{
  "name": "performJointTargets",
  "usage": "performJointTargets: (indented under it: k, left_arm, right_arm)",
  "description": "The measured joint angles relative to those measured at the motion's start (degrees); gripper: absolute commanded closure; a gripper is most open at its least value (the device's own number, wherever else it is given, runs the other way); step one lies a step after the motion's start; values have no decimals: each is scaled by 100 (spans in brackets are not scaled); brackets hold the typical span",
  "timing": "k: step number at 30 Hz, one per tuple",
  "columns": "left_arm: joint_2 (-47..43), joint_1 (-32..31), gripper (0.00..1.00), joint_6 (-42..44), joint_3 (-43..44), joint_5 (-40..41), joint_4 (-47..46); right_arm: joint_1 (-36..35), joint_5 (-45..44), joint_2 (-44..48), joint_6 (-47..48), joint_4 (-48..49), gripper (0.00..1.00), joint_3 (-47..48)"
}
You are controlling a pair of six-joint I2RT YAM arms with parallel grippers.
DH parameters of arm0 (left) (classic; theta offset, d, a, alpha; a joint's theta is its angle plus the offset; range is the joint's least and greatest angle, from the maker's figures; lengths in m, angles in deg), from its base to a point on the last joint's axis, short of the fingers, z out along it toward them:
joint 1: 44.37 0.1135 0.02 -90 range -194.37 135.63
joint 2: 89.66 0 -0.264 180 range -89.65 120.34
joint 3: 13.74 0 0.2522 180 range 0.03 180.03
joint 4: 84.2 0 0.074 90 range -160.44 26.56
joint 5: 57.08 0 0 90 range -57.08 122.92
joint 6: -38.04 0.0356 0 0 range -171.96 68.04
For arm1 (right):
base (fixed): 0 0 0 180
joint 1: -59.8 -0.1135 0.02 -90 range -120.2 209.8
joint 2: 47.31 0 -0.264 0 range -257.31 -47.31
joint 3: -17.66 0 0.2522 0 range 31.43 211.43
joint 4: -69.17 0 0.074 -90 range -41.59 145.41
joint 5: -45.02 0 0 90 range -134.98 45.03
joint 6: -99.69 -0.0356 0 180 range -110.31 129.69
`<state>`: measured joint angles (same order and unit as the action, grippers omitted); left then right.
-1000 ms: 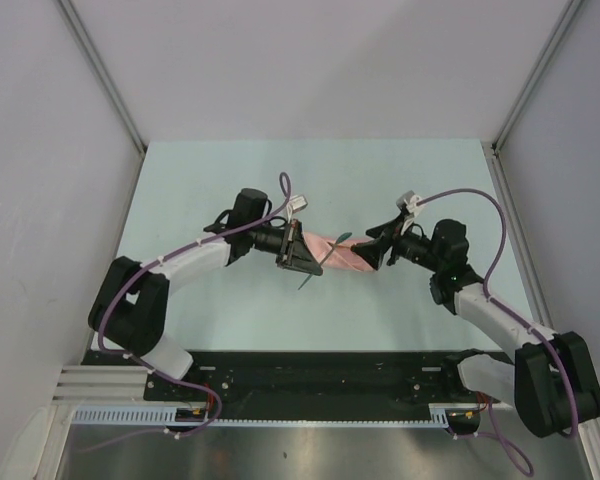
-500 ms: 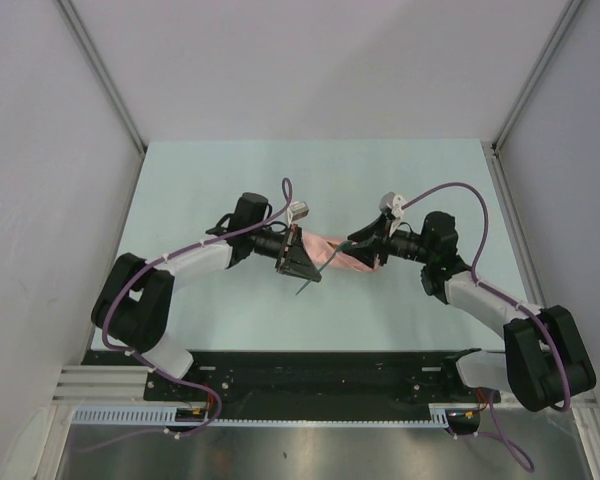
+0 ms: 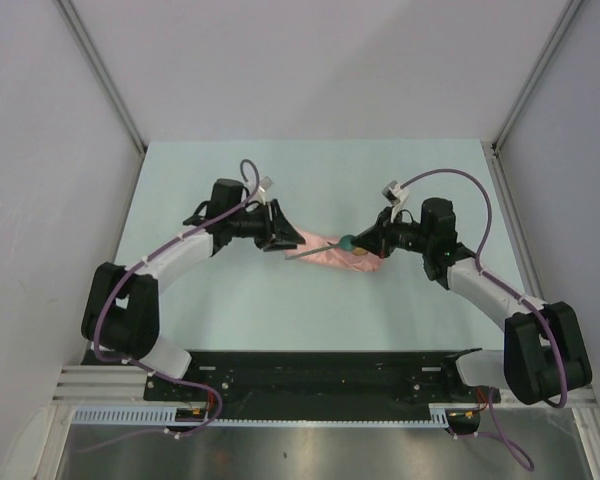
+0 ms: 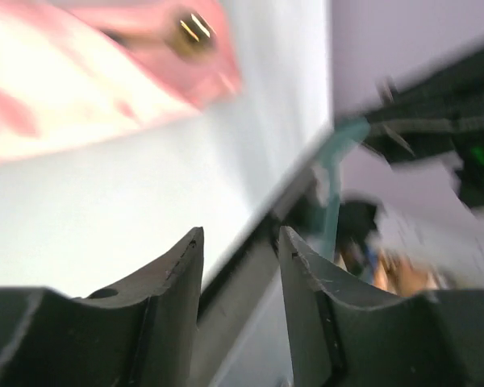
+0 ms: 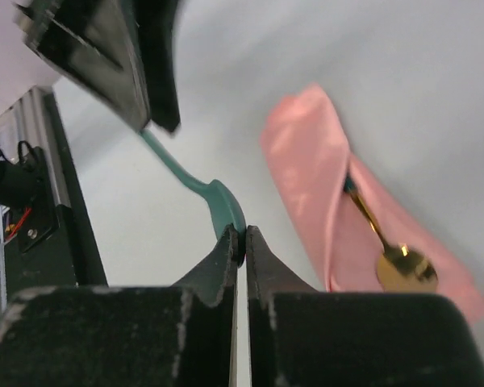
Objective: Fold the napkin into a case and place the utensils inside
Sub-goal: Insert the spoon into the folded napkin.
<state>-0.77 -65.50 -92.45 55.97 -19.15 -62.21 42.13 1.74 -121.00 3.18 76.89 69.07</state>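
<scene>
Case [image 3: 342,260] lies on the table [image 3: 210,300] in the top view, between my left gripper [image 3: 285,238] and right gripper [image 3: 358,242]. Teal spoon [image 3: 325,249] slants across it. Left wrist: my jaws are spread with nothing between them. Gold spoon [image 4: 189,31] shows in the case ahead. Right wrist: my jaws pinch the teal spoon's bowl. Gold spoon sits tucked in the case.
</scene>
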Motion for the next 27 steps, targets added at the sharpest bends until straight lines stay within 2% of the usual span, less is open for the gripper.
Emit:
performJointTargets:
  k: [2,5,6,11,18,27]
  left_arm:
    - [-181,149,61,-7,50,918,103]
    - [-240,229,74,-48,214,2020,197]
    - [-234,232,82,-57,245,2304,223]
    - [190,214,97,-42,544,2959,308]
    - [1152,42,100,50,793,3069,398]
    - [1416,-13,100,111,796,3139,446]
  right_arm:
    - [107,-229,2,-72,-920,100,297]
    - [219,-660,4,-57,-2365,100,885]
    - [315,-772,11,-55,-2708,100,1021]
    - [850,-1394,15,-240,-4232,100,1405]
    - [1552,-2000,-92,-487,-5560,100,1467]
    - [1902,-2258,-308,-542,-5897,100,1591]
